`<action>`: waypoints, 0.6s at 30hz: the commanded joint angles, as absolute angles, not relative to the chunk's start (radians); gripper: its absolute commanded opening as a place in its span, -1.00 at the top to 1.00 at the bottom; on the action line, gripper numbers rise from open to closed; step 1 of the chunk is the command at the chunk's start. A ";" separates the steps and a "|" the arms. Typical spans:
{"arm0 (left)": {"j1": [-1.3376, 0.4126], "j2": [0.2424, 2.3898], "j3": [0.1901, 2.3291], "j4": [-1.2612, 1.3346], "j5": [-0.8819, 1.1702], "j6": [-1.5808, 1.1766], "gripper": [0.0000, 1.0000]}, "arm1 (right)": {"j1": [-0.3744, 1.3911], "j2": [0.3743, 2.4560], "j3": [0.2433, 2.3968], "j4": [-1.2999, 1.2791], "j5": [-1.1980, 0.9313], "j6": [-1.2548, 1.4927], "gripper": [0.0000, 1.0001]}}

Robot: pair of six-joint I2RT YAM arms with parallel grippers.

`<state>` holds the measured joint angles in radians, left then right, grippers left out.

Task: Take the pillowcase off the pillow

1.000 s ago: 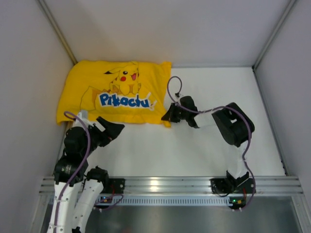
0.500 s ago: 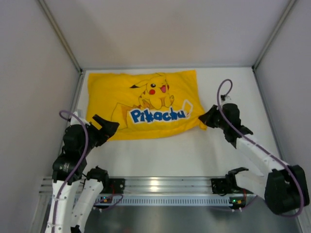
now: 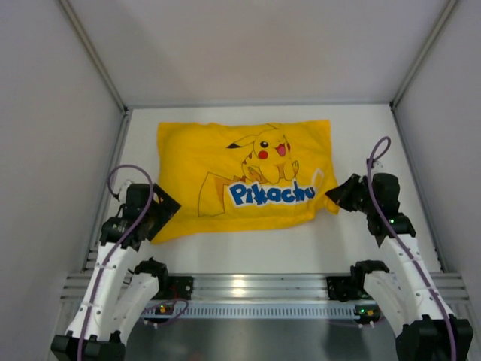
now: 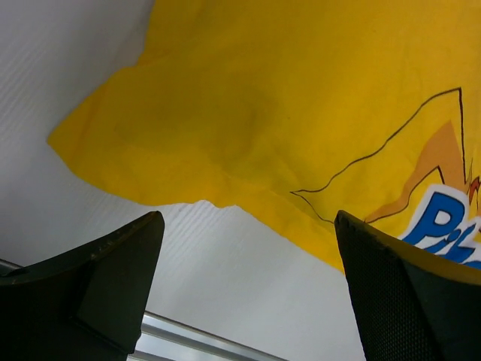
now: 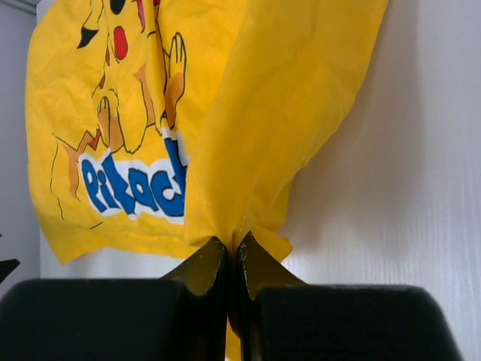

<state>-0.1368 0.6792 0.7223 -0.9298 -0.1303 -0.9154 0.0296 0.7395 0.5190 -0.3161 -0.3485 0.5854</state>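
Note:
The bright yellow pillowcase (image 3: 225, 169) with the Pikachu print lies flat on the white table, lettering toward me. It looks padded, but the pillow itself is hidden inside it. My right gripper (image 3: 340, 197) is shut on the pillowcase's near right corner. In the right wrist view the yellow cloth (image 5: 285, 113) bunches up from between the closed fingertips of that gripper (image 5: 233, 247). My left gripper (image 3: 161, 210) stands open beside the near left corner. In the left wrist view nothing lies between its fingers (image 4: 248, 226), and the pillowcase edge (image 4: 248, 128) lies just beyond them.
White table surface (image 3: 263, 248) lies between the pillowcase and the aluminium rail (image 3: 240, 284) at the near edge. Grey walls stand on the left (image 3: 52, 150), on the right (image 3: 451, 150) and at the back.
My right gripper has dragged the pillowcase to the right and a little nearer. The left arm has drawn back toward the near left corner, and its jaws have opened wider.

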 commanded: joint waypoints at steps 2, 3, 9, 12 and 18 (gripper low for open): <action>-0.130 0.679 0.684 -0.931 -0.259 -1.094 -0.98 | 0.011 0.690 0.577 -0.331 -0.437 0.586 1.00; -0.130 0.687 0.681 -0.922 -0.273 -1.109 -0.98 | 0.011 0.681 0.581 -0.331 -0.443 0.587 1.00; -0.127 0.829 0.669 -0.815 -0.292 -1.108 -0.97 | 0.011 0.672 0.597 -0.334 -0.495 0.580 1.00; -0.127 0.909 0.663 -0.735 -0.249 -1.108 -0.98 | 0.011 0.670 0.589 -0.333 -0.506 0.572 1.00; -0.115 0.947 0.576 -0.464 -0.149 -1.065 -0.97 | 0.011 0.672 0.584 -0.334 -0.525 0.552 1.00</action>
